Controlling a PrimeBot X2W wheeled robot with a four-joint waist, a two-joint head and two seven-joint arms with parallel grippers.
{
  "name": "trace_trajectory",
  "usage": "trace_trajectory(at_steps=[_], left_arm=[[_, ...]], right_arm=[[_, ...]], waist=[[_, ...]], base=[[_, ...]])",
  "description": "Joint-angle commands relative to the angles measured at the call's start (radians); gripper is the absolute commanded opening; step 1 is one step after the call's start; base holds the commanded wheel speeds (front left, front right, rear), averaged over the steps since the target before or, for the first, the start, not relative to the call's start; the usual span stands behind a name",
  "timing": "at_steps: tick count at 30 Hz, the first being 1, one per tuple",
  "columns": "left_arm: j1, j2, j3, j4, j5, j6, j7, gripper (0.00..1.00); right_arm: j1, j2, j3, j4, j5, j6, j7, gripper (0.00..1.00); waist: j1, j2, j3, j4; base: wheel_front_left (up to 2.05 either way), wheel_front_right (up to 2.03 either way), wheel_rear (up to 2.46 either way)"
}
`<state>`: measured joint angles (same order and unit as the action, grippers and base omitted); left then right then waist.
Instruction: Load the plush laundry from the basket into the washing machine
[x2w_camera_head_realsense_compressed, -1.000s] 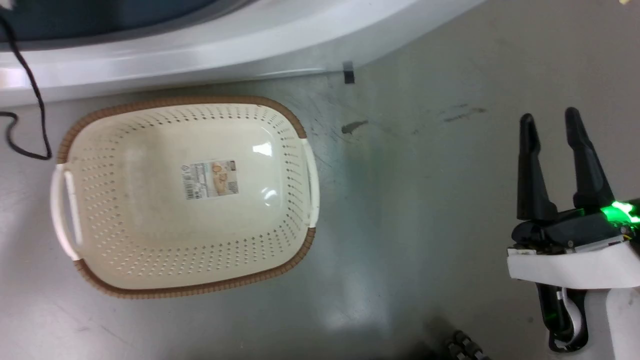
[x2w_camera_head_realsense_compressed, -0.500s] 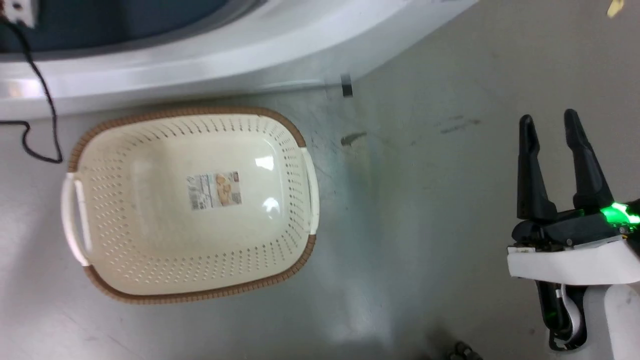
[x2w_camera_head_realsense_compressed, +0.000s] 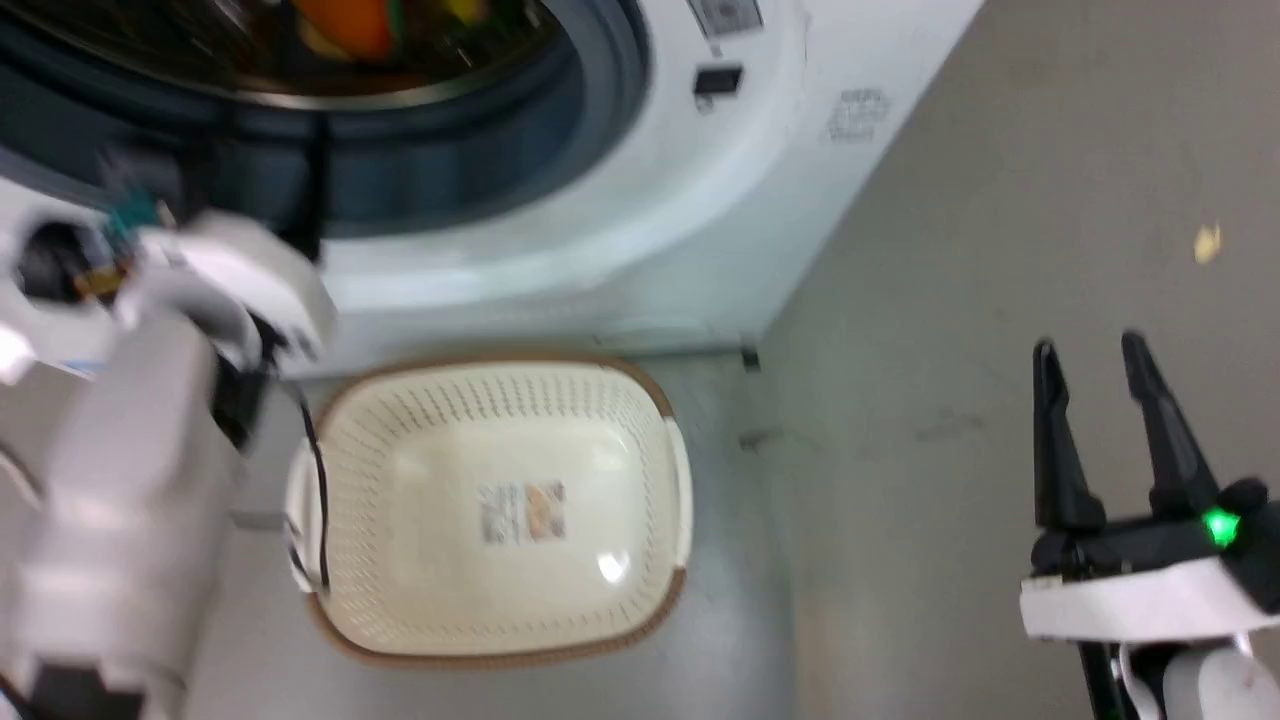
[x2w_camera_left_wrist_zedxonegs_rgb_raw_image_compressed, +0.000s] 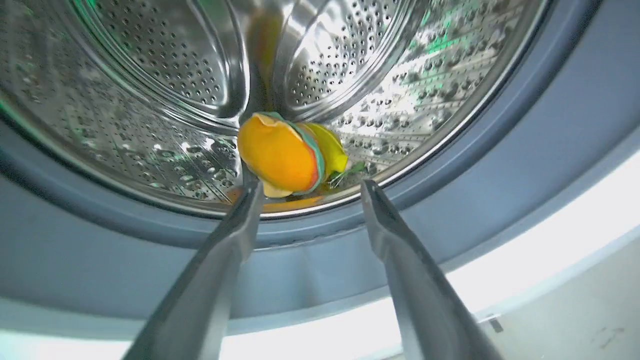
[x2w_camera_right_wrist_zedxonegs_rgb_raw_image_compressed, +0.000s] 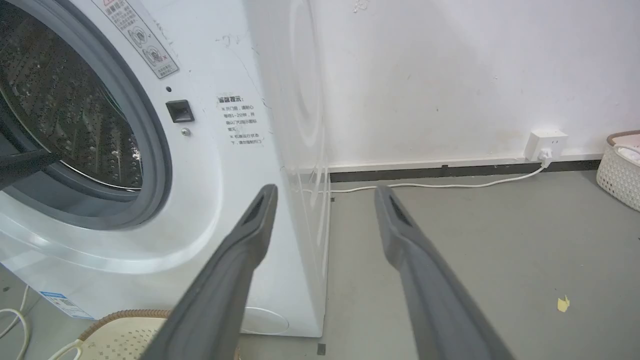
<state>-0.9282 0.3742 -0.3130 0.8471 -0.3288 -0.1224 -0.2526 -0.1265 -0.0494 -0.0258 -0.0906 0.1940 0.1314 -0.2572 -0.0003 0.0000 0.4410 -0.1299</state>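
The plush laundry (x2w_camera_left_wrist_zedxonegs_rgb_raw_image_compressed: 287, 155), an orange bun with green, yellow and pink layers, lies inside the steel drum (x2w_camera_left_wrist_zedxonegs_rgb_raw_image_compressed: 150, 75) of the washing machine (x2w_camera_head_realsense_compressed: 700, 200). It also shows as the orange plush laundry (x2w_camera_head_realsense_compressed: 345, 25) at the head view's top edge. My left gripper (x2w_camera_left_wrist_zedxonegs_rgb_raw_image_compressed: 311, 186) is open at the grey gasket (x2w_camera_left_wrist_zedxonegs_rgb_raw_image_compressed: 450, 200), its tips just short of the plush and holding nothing. The basket (x2w_camera_head_realsense_compressed: 640, 390) stands on the floor before the machine with just its label (x2w_camera_head_realsense_compressed: 520, 512) inside. My right gripper (x2w_camera_head_realsense_compressed: 1095, 360) stands open over the floor at the right, holding nothing.
My blurred left arm (x2w_camera_head_realsense_compressed: 140, 440) reaches up at the left, with a black cable (x2w_camera_head_realsense_compressed: 318, 480) hanging over the basket's rim. A wall socket (x2w_camera_right_wrist_zedxonegs_rgb_raw_image_compressed: 547, 145), a white cord (x2w_camera_right_wrist_zedxonegs_rgb_raw_image_compressed: 450, 186) and another white basket (x2w_camera_right_wrist_zedxonegs_rgb_raw_image_compressed: 617, 167) are at the far right. A yellow scrap (x2w_camera_head_realsense_compressed: 1207, 242) lies on the floor.
The head camera has tilted up, so the washer's opening and the plush now show and the basket sits lower. My left arm has come into view. The right gripper stays open.
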Motion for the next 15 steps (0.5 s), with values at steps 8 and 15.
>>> trace_trajectory(at_steps=[8, 15], left_arm=[[0.412, -0.080, 0.105, -0.363, -0.037, 0.064, -0.009, 1.00], [0.695, -0.151, 0.170, -0.594, -0.002, 0.137, -0.009, 1.00]], right_arm=[[0.096, -0.001, -0.005, 0.017, -0.027, -0.001, -0.005, 1.00], [0.143, -0.001, -0.005, 0.023, -0.027, -0.001, -0.005, 1.00]], waist=[[0.0003, 0.0000, -0.246, 0.125], [0.0003, 0.0000, -0.312, 0.151]], base=[[0.00, 0.00, 0.00], [0.00, 0.00, 0.00]])
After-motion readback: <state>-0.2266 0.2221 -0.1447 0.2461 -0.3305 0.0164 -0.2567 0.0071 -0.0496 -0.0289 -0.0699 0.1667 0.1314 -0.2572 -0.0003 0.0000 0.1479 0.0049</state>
